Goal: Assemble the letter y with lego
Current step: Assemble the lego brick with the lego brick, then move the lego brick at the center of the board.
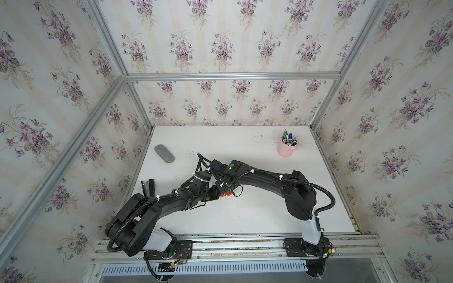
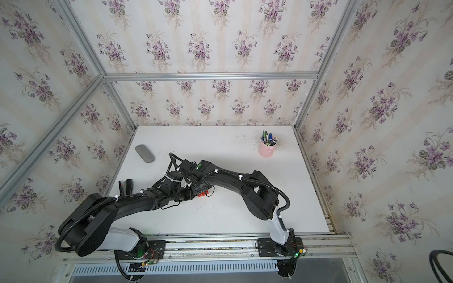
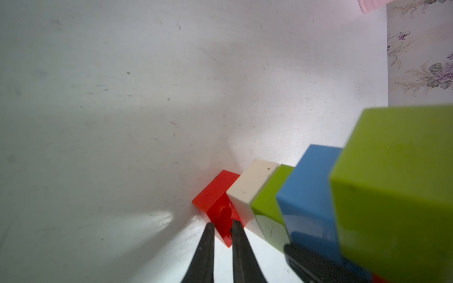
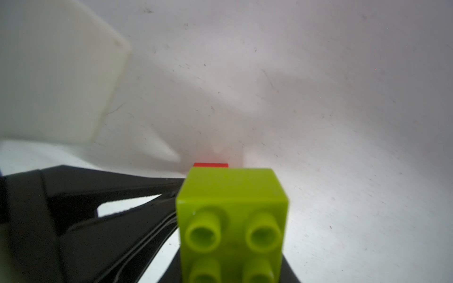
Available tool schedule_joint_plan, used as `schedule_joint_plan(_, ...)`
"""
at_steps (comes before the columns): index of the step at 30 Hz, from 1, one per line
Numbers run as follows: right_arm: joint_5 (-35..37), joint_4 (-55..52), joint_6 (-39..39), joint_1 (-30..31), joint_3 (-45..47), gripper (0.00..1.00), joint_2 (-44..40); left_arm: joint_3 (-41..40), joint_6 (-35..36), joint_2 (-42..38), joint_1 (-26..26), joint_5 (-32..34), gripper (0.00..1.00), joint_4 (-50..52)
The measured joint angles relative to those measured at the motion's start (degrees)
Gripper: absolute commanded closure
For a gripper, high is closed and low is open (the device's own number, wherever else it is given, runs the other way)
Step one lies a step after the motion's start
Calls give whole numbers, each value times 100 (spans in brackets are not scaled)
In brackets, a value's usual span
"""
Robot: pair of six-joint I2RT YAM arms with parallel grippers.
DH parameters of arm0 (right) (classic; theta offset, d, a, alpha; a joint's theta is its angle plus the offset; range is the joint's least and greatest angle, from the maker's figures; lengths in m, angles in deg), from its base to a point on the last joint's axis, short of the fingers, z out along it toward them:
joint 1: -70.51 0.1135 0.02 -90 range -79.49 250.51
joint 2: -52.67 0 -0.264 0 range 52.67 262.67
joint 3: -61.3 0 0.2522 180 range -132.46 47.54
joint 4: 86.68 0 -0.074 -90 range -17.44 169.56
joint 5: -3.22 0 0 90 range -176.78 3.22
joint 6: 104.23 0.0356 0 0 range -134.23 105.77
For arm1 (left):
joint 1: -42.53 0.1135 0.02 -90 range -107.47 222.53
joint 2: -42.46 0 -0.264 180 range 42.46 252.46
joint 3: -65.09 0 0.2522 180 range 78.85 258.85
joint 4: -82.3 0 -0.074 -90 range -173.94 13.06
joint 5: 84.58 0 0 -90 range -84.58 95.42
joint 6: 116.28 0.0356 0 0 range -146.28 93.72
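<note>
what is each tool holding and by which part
Left tool: nothing. Right tool: a green brick, gripped by its sides.

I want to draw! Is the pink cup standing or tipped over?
Upright: the pink cup sits on its base, pens poking out the top.

The lego (image 1: 226, 194) shows a red brick (image 3: 215, 193), a white brick (image 3: 252, 181), a lime green brick (image 3: 272, 193), a blue brick (image 3: 308, 191) and a second lime green brick (image 3: 397, 183). The surface (image 1: 245, 215) is white, flecked with dark scuffs. The pen cup (image 1: 284, 150) is pink, the robot arms (image 1: 264, 180) black, the wallpaper (image 1: 220, 49) pale with purple violets and grey-green leaves.
</note>
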Motion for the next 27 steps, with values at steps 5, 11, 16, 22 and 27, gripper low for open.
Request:
schedule_joint_plan(5,-186,90,0,-111,79,95,-98,20,-2,-72,9,72,72,59)
schedule_joint_plan(11,-564,195,2,-332,90,94,-195,168,4,-367,31,455,58,999)
schedule_joint_plan(16,-686,232,-52,-525,149,94,-243,315,17,-542,28,570,55,1488)
schedule_joint_plan(22,-564,186,-234,-807,131,94,-258,321,15,-533,28,660,54,1700)
schedule_joint_plan(27,-352,127,-284,-970,127,93,-273,378,-2,-442,28,699,55,1742)
